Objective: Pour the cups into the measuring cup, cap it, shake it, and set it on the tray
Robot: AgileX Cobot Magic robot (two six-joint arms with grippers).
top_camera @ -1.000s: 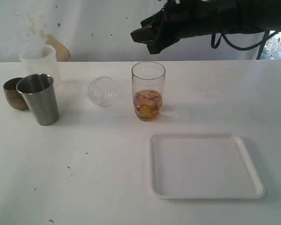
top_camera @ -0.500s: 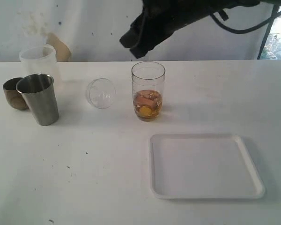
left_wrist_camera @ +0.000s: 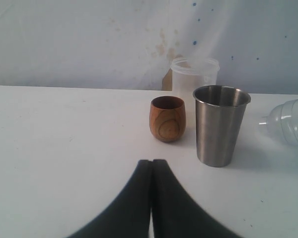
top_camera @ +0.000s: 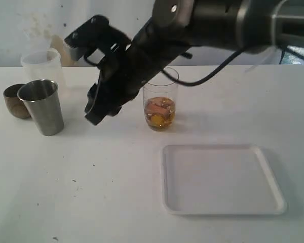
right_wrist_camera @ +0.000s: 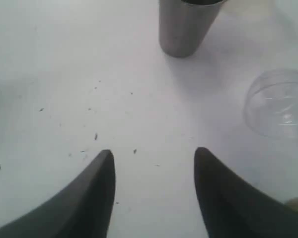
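View of the counter with both arms. My right end effector reaches across from the right side and hangs well above the counter, between the steel tumbler and the measuring cup. Its jaws stand apart with nothing between them; in the right wrist view only bare, speckled counter shows in the gap. The clear dome lid lies on its side on the counter, well below the jaws; in the exterior view my arm hides the lid.

The measuring cup stands upright and uncapped near the middle of the counter, behind the tray, with amber and pinkish contents in its lower part. The white tray lies flat at the front right, with nothing on it.

At the left, the steel tumbler stands upright, the wooden cup just beside it, and the frosted cup behind both, near the wall.

My left end effector has its jaws pressed together, empty, facing the wooden cup and the tumbler from a little way off.
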